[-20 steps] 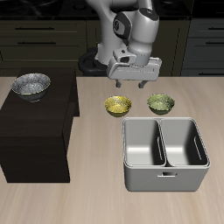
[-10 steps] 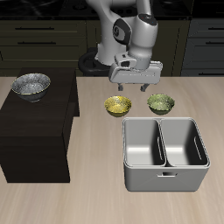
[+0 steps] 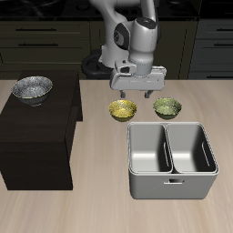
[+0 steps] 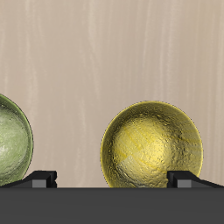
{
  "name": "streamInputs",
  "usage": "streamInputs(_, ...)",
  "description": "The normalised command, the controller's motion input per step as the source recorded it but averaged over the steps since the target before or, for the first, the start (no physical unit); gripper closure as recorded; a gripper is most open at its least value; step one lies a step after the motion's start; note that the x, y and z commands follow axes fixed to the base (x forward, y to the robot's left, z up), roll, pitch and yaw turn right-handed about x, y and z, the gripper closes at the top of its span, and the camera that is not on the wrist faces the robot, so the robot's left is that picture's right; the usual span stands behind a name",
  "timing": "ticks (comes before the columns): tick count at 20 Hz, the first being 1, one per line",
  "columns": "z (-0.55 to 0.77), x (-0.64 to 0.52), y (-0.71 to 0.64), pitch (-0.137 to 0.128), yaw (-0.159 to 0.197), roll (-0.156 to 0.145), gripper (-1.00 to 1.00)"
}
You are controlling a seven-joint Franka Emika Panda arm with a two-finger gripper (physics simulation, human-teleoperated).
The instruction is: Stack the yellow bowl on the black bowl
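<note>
The yellow bowl (image 3: 123,110) sits upright on the wooden table, bright gold with a mottled inside, and it fills much of the wrist view (image 4: 152,145). My gripper (image 3: 134,92) hangs open just above and slightly behind it, with nothing between its fingers (image 4: 40,178). The black bowl (image 3: 32,89), silvery-grey speckled inside, rests on top of the dark cabinet (image 3: 41,136), apart from the gripper.
An olive-green bowl (image 3: 167,107) stands beside the yellow one, also seen in the wrist view (image 4: 12,140). A grey two-compartment metal bin (image 3: 171,160) sits nearer the table's front edge.
The gripper has come down and shifted slightly toward the yellow bowl. The bowls have not moved.
</note>
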Motion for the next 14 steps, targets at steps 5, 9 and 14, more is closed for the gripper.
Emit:
streamInputs(5, -0.17, 0.02, 0.01, 0.023, -0.013, 0.026, -1.0)
streamInputs(9, -0.08, -0.03, -0.02, -0.01, 0.0, 0.009, -1.0)
streamInputs(14, -0.13, 0.03, -0.05, 0.025, -0.018, -0.011, -1.0)
